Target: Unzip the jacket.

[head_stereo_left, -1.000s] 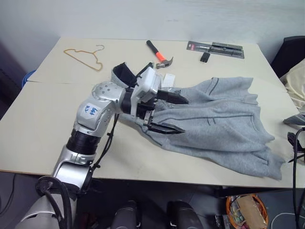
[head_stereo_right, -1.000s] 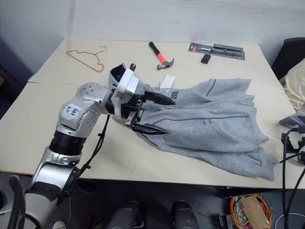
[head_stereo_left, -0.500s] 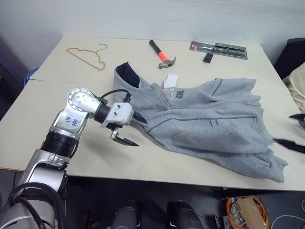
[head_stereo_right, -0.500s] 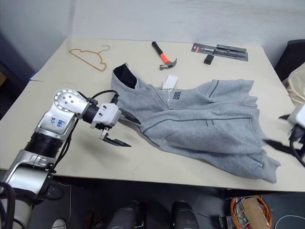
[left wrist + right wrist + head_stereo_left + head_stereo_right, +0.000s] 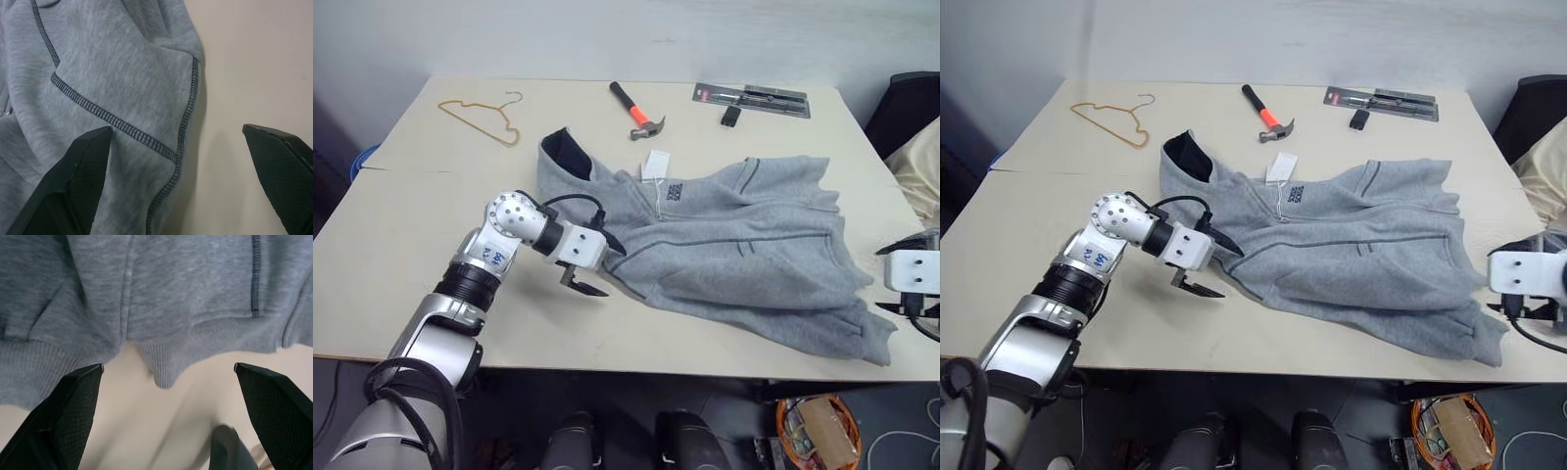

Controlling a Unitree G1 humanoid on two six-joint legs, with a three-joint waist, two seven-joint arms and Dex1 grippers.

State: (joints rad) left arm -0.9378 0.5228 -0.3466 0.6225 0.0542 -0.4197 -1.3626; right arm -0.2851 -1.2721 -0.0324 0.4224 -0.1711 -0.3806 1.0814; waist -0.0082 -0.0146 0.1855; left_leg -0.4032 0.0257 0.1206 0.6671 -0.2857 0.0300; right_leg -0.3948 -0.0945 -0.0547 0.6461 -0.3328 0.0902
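The large light-grey fleece zip jacket [image 5: 734, 245] with dark seam piping lay spread flat across the right half of the beige worktop [image 5: 401, 225], its navy-lined collar toward the middle and its ribbed hem at the right edge. The left end effector [image 5: 597, 266] hung at the jacket's left edge, fingers wide apart and empty. The right end effector [image 5: 161, 431] stood just off the hem, fingers also spread, gripping nothing

Soft, even indoor light; faint shadows; frames sharp.
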